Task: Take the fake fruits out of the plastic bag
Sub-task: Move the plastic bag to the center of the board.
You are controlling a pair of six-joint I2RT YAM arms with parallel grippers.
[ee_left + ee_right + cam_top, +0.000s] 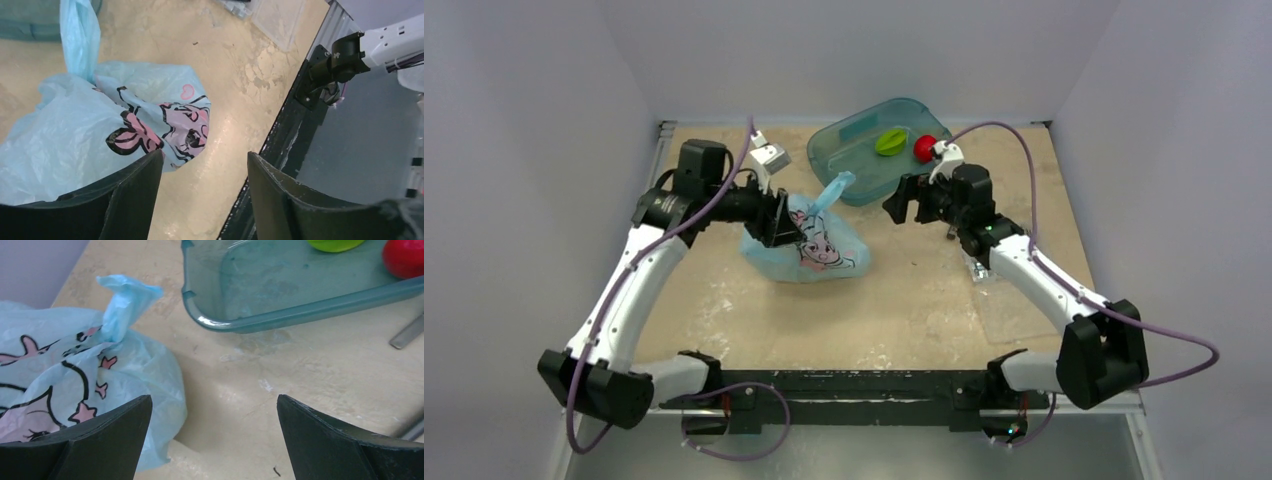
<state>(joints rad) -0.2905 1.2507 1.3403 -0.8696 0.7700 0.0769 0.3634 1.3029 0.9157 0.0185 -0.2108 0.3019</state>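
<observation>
The light-blue plastic bag with the cartoon girl print lies bunched on the table, one handle standing up at its far side. It also shows in the left wrist view and the right wrist view. The banana and the maroon fruit are hidden. My left gripper is open and empty over the bag's left side, one finger at the bag's edge. My right gripper is open and empty, just right of the bag's raised handle.
A teal plastic tray at the back holds a green ridged fruit and a bright red round fruit. A clear flat packet lies under the right forearm. White walls close in the table on three sides.
</observation>
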